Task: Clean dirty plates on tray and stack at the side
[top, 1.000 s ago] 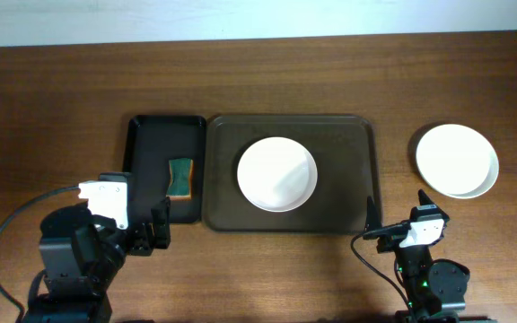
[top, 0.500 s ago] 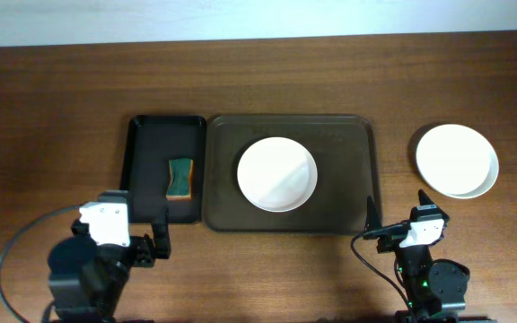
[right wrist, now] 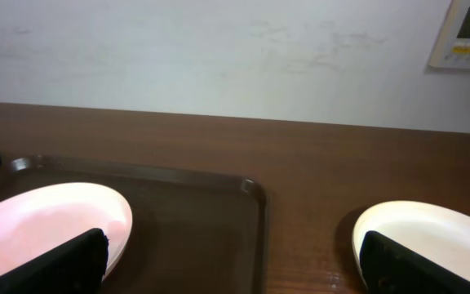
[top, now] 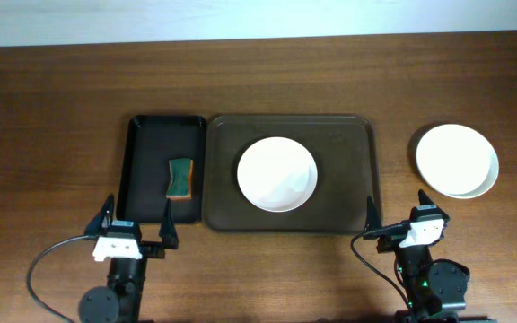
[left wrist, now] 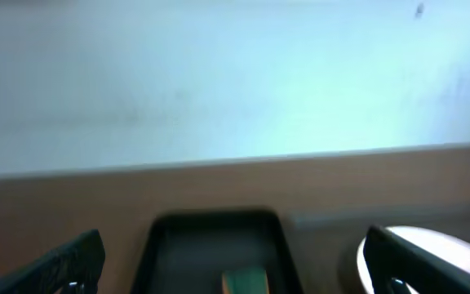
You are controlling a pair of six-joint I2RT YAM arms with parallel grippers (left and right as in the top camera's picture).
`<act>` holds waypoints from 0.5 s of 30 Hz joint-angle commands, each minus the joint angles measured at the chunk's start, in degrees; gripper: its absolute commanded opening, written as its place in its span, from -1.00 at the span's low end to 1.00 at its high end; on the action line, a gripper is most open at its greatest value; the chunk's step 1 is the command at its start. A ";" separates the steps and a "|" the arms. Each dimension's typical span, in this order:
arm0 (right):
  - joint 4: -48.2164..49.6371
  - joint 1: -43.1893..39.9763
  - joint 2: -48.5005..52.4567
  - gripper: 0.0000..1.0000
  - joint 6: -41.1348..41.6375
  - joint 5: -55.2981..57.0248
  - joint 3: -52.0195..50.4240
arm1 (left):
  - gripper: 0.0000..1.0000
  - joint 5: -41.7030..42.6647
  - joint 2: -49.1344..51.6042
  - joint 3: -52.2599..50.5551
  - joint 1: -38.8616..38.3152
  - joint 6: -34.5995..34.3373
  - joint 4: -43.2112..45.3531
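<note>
My left pincer (top: 137,220) has just swung back from beside the black tray (top: 151,144) and squared up at the near edge of the table (top: 52,117), between 8 and 9 o'clock from the brown tray (top: 348,179). Its jaws are spread as wide as they go and hold nothing. My right pincer (top: 397,208) sits at 5 o'clock, equally wide and empty (it hasn't stirred).

I read this as a wiping bout finished. The sponge (top: 180,177), green with a tan edge, lies in the black tray at 9 o'clock. One white plate (top: 277,174) remains in the middle of the brown tray: round, shallow and glossy, with no smear I can make out. At 3 o'clock, off the tray, sits the side pile (top: 457,160), white on top; I can't tell how many plates are in it. The brown tray is matte and round-cornered with a raised rim, and the table is grained wood.
</note>
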 commanded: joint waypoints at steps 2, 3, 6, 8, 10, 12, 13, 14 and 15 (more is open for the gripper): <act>-0.22 -0.39 -0.44 0.97 0.07 -0.96 -0.31 | 0.99 -1.07 -0.70 -4.66 0.04 -0.83 3.15; -0.22 -0.39 -0.44 0.97 0.07 -0.96 -0.31 | 0.99 -1.49 -0.70 -4.63 -0.07 -1.36 1.38; -0.22 -0.39 -0.44 0.97 0.07 -0.96 -0.31 | 0.99 -1.79 -0.70 -4.63 -0.07 -2.56 -4.35; -0.22 -0.39 -0.44 0.97 0.07 -0.96 -0.31 | 0.99 -1.88 -0.70 -4.63 -0.07 -2.99 -5.20; -0.22 -0.39 -0.44 0.97 0.07 -0.96 -0.31 | 0.99 -1.88 -0.70 -4.63 -0.07 -2.99 -5.20; -0.22 -0.39 -0.44 0.97 0.07 -0.96 -0.31 | 0.99 -1.88 -0.68 -4.63 -0.02 -2.99 -5.20; -0.22 -0.39 -0.44 0.98 0.07 -0.96 -0.31 | 0.99 -1.88 -0.68 -4.63 -0.02 -2.99 -5.22; -0.22 -0.39 -0.44 0.97 0.07 -0.96 -0.31 | 0.99 -1.88 -0.68 -4.63 -0.02 -2.99 -5.22; -0.22 -0.39 -0.44 0.97 0.07 -0.96 -0.31 | 0.99 -1.88 -0.68 -4.63 -0.02 -2.99 -5.22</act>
